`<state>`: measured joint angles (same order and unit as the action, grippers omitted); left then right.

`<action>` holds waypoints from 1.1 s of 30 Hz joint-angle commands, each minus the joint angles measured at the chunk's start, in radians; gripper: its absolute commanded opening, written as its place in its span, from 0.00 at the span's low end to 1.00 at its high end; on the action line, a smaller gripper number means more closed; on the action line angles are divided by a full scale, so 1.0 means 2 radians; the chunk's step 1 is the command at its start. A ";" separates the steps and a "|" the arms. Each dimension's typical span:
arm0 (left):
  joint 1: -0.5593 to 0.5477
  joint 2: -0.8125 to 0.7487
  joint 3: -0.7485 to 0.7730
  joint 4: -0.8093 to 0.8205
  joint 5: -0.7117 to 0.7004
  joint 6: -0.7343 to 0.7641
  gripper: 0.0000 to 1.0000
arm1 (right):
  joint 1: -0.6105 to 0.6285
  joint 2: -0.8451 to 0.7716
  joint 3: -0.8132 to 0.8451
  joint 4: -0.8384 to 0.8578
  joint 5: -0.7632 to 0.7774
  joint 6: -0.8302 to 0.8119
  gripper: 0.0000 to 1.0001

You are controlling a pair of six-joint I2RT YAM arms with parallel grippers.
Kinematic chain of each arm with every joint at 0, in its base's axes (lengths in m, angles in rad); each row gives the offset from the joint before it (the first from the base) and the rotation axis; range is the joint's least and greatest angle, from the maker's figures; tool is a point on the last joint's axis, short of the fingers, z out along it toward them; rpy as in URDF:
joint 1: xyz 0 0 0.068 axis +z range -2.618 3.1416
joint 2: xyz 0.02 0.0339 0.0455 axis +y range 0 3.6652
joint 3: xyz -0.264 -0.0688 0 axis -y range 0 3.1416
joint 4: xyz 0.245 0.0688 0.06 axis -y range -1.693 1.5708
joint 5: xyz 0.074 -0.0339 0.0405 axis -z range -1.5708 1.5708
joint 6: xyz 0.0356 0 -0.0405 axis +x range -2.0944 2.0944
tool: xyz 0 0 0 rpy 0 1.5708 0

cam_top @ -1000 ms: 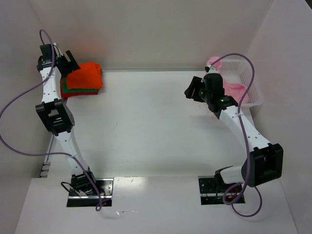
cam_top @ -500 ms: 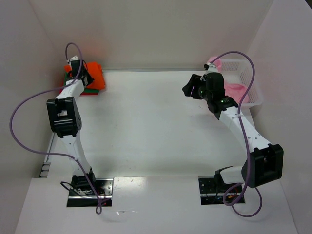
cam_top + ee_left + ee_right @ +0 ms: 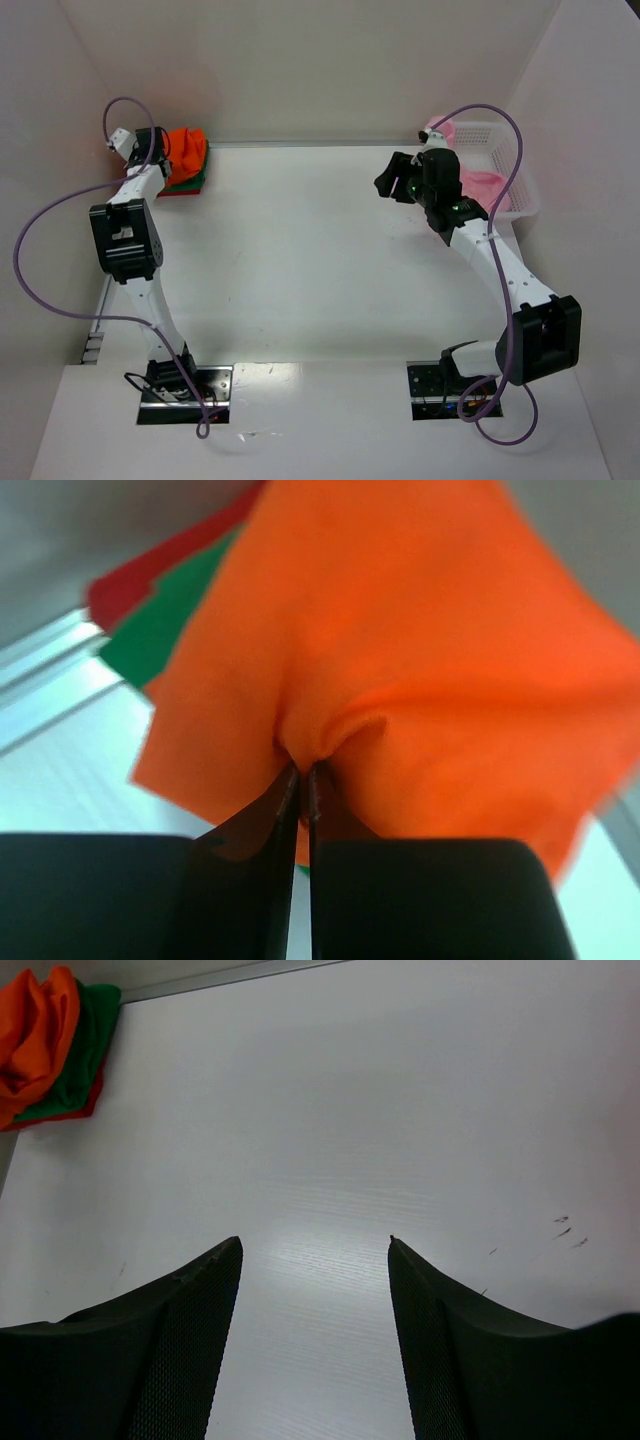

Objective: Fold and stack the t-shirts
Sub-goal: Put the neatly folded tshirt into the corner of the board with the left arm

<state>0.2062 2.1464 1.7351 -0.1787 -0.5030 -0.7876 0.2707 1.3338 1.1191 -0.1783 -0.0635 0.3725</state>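
A stack of t-shirts lies in the far left corner: a bright orange t-shirt (image 3: 187, 150) on top, a green one (image 3: 190, 180) under it and a red one (image 3: 175, 190) at the bottom. My left gripper (image 3: 160, 148) is shut on a pinched fold of the orange t-shirt (image 3: 400, 630), which bunches up around the fingertips (image 3: 290, 780). Green (image 3: 170, 620) and red (image 3: 140, 575) edges show behind it. Pale pink t-shirts (image 3: 480, 185) fill the basket at the far right. My right gripper (image 3: 385, 185) hangs open over bare table (image 3: 315, 1245), holding nothing.
The white lattice basket (image 3: 522, 195) stands against the right wall behind my right arm. White walls close in the table at the back and both sides. The stack also shows at the top left of the right wrist view, with the orange t-shirt (image 3: 35, 1020) crumpled.
My left gripper has swung in over the stack and shut on the orange t-shirt, bunching it toward the left. The right arm has barely moved.
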 commanded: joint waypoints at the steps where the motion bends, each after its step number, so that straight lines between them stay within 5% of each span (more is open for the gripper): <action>1: 0.023 -0.038 -0.015 0.005 -0.020 -0.027 0.12 | -0.002 -0.010 -0.006 0.024 0.005 -0.009 0.66; 5: 0.035 -0.042 -0.015 -0.001 -0.013 -0.020 0.26 | -0.002 -0.010 -0.010 0.029 0.000 -0.004 0.69; 7: 0.035 -0.042 -0.015 0.006 0.012 -0.004 0.52 | -0.002 -0.010 -0.010 0.029 0.000 0.000 0.69; 14: 0.035 -0.065 -0.015 0.037 0.161 0.058 0.91 | -0.002 -0.014 -0.010 0.029 -0.004 0.000 0.70; 17: 0.030 -0.080 -0.009 0.013 0.159 0.078 0.93 | -0.002 -0.020 -0.010 0.029 -0.009 0.005 0.74; 21: 0.030 -0.122 -0.056 0.013 0.076 0.076 0.92 | -0.002 -0.024 -0.010 0.033 -0.014 0.005 0.74; 26: 0.035 -0.155 -0.149 0.052 0.053 0.046 0.82 | -0.002 -0.024 -0.010 0.033 -0.019 0.009 0.74; 29: 0.035 -0.150 -0.168 0.064 0.046 0.023 0.61 | -0.002 -0.029 -0.010 0.033 -0.019 0.009 0.74; 30: 0.035 -0.136 -0.168 0.064 0.039 0.016 0.51 | -0.002 -0.029 -0.010 0.033 -0.019 0.009 0.74; 31: 0.035 -0.130 -0.168 0.064 0.034 0.009 0.30 | -0.002 -0.033 -0.010 0.033 -0.019 0.009 0.74; 33: 0.035 -0.113 -0.168 0.059 0.034 -0.013 0.15 | -0.002 -0.033 -0.010 0.033 -0.019 0.009 0.74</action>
<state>0.2710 1.8824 1.4025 -0.1028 -0.3946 -0.7475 0.2703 1.3193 1.1027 -0.1711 -0.0952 0.3885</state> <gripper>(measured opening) 0.202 0.735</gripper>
